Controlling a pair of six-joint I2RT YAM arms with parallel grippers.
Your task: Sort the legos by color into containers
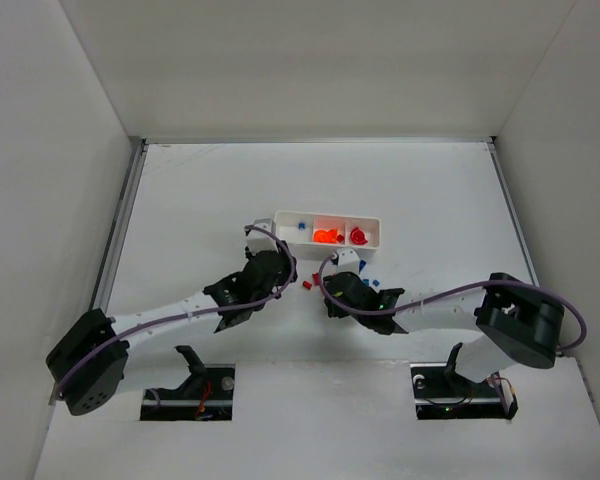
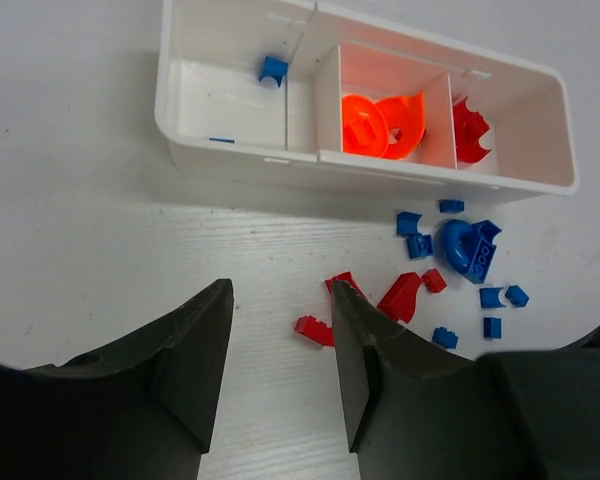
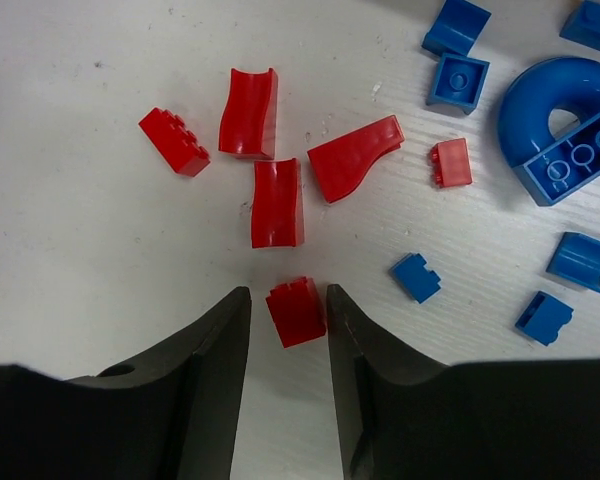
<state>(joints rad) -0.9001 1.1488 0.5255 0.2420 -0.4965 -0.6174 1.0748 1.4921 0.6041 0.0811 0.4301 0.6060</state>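
Observation:
The white three-compartment tray [image 2: 230,160] holds blue pieces [image 2: 272,68] in its left cell, orange pieces [image 2: 380,125] in the middle and a red piece [image 2: 468,130] in the right; it also shows in the top view [image 1: 328,214]. Loose red legos [image 3: 276,200] and blue legos [image 3: 565,125] lie on the table in front of it. My right gripper [image 3: 288,300] is open, with its jaws on either side of a small red brick [image 3: 296,312] on the table. My left gripper [image 2: 280,295] is open and empty over bare table, with a red brick [image 2: 315,330] beside its right finger.
White walls enclose the table [image 1: 180,220] on the left, back and right. In the top view both grippers, left [image 1: 283,272] and right [image 1: 323,283], sit close together just in front of the tray, with the loose pile [image 1: 363,266] between them and around the right one.

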